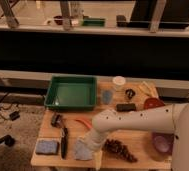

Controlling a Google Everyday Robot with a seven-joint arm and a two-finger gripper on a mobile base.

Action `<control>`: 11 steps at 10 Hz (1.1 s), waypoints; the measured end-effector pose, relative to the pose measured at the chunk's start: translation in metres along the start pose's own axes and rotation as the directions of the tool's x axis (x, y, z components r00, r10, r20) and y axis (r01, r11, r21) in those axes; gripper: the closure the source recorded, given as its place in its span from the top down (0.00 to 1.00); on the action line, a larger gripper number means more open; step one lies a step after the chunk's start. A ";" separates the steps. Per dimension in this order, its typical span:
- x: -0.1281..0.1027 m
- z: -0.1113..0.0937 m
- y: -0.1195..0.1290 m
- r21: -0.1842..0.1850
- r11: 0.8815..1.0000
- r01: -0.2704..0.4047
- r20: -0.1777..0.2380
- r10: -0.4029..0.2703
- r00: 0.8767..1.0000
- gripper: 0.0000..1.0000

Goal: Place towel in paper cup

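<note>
The towel (82, 149), a thin grey-blue cloth, lies flat near the table's front edge, left of centre. My white arm reaches in from the right, and the gripper (91, 141) hangs directly over the towel's right part, open, with its tips hidden behind the wrist. The paper cup (119, 82), small and cream-white, stands upright at the back of the table, right of the green tray, well away from the gripper.
A green tray (55, 100) fills the back left. A blue sponge (47, 146) and a black-handled tool (64, 142) lie left of the towel, and a brown cluster (119, 149) lies right of it. A purple bowl (163, 144), a red bowl (153, 104) and a small grey-blue piece (107, 96) stand to the right and behind.
</note>
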 end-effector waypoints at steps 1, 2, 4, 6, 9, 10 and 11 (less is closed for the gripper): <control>0.000 0.001 0.000 -0.002 1.000 -0.001 0.002 0.001 1.000 1.00; 0.001 0.002 0.000 -0.003 1.000 -0.001 0.006 0.001 1.000 1.00; 0.001 0.003 0.000 -0.005 1.000 -0.001 0.011 0.001 1.000 1.00; 0.002 0.004 0.001 -0.007 1.000 0.000 0.016 0.000 1.000 1.00; 0.003 0.005 0.001 -0.005 1.000 0.002 0.022 -0.002 1.000 1.00; 0.004 0.005 0.001 -0.005 1.000 0.003 0.024 -0.003 1.000 1.00; 0.003 0.005 0.001 -0.004 1.000 0.003 0.026 -0.003 1.000 1.00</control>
